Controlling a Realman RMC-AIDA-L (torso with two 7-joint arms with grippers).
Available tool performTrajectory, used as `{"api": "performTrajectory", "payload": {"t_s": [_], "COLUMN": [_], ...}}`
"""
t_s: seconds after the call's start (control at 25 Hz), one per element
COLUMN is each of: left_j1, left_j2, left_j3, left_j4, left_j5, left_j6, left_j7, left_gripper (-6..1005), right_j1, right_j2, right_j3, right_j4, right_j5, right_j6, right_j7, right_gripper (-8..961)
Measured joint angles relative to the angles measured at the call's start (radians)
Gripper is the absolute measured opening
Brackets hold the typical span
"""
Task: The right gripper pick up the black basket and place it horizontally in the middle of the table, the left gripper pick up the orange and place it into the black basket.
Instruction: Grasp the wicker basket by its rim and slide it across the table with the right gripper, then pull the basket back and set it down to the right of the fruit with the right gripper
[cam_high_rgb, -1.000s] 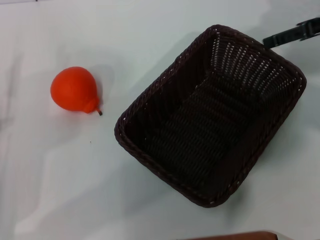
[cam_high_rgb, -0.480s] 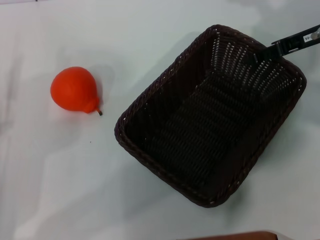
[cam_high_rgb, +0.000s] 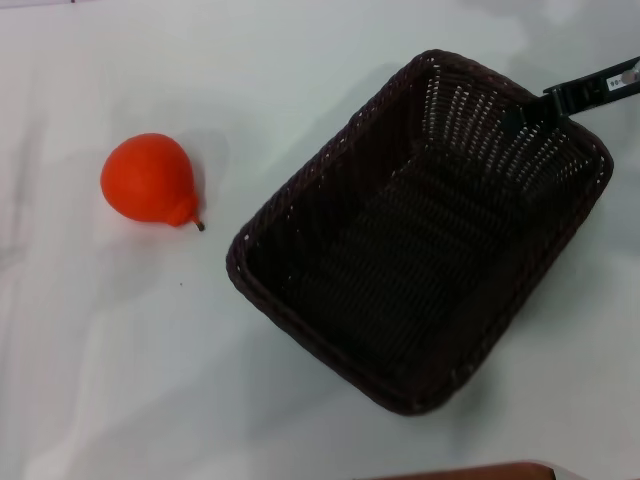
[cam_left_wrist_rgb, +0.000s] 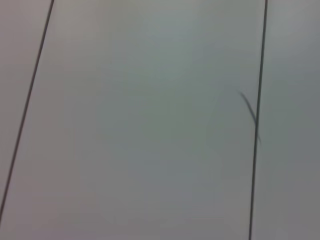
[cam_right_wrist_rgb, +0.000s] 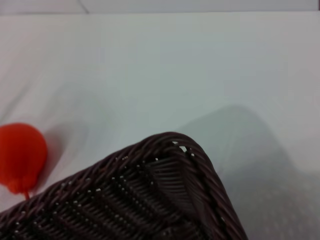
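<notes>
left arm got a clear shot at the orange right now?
Probably yes. The orange sits alone on open table, apart from the black basket, nothing over it. The left gripper is out of view, though.

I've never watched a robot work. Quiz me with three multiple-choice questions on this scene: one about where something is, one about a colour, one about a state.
1. Where is the orange?
A. Inside the black basket
B. On the table, apart from the basket on its left
C. In a hand

2. What colour is the black basket?
A. Very dark brown-black
B. White
C. Red

3. What does the basket hold?
A. Two fruits
B. A cloth
C. Nothing

Answers:
1 B: the fruit lies on the bare table, with a clear gap to the rim.
2 A: its weave is dark throughout.
3 C: only its woven floor shows, while the right hand is at its far right corner; the left hand is out of view.
</notes>
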Motion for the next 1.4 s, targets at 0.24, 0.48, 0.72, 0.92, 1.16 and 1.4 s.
{"api": "performTrajectory", "payload": {"t_s": [0.24,0.48,0.72,0.92,1.16,1.4], "left_j1": [0.031,0.036,0.029,0.027,0.022,0.02], "left_j2": [0.006,0.007,0.007,0.008,0.006,0.003], "left_j3": [-0.008,-0.008,0.015,0.026,0.068,0.085], "left_j4": [-0.045,-0.069,-0.08,-0.081,-0.081,-0.08], "left_j5": [-0.008,-0.007,0.005,0.006,0.006,0.006], "left_j6": [-0.002,0.003,0.002,0.0,-0.005,-0.008], "left_j7": [0.0,0.002,0.002,0.001,-0.003,-0.004], "left_gripper": [900,900,900,900,900,899], "right_j1": [-0.012,-0.092,-0.213,-0.273,-0.26,-0.234], "right_j2": [0.026,0.102,0.126,0.127,0.123,0.118], "right_j3": [0.062,0.115,0.102,0.046,-0.019,-0.064], "right_j4": [-0.035,-0.174,-0.225,-0.22,-0.146,-0.119], "right_j5": [0.004,0.024,0.181,0.287,0.289,0.292], "right_j6": [0.003,-0.018,-0.081,-0.136,-0.229,-0.238], "right_j7": [0.149,0.319,0.418,0.469,0.484,0.482], "right_gripper": [266,208,207,205,204,202]}}
